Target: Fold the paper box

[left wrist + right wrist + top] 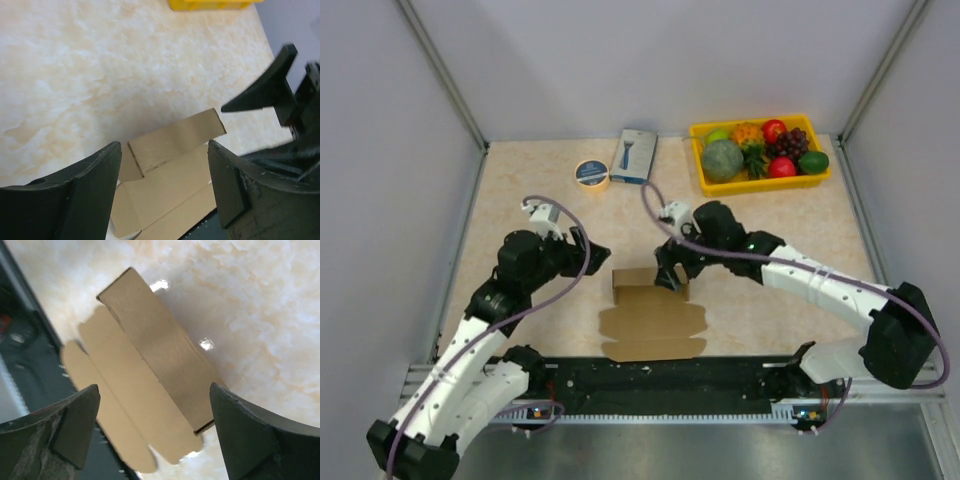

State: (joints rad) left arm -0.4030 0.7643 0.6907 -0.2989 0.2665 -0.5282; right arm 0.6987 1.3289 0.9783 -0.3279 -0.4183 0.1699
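The paper box (pixel 652 322) is a brown cardboard blank lying flat near the table's front edge, with its far panel (pixel 638 281) folded upright. My right gripper (pixel 669 276) hangs open at the right end of that upright panel. In the right wrist view the fingers straddle the box (pixel 150 360) from above, the gripper (pixel 154 387) holding nothing. My left gripper (pixel 588 252) is open, just left of the box and apart from it. The left wrist view shows the box (pixel 170 180) beyond the open gripper (pixel 164 145), and the right arm's finger (pixel 270 90) beside it.
A yellow tray (pixel 765 186) of toy fruit stands at the back right; its edge (pixel 210 4) shows in the left wrist view. A blue-and-white box (pixel 634 155) and a tape roll (pixel 592 173) lie at the back. A black rail (pixel 660 375) runs along the near edge.
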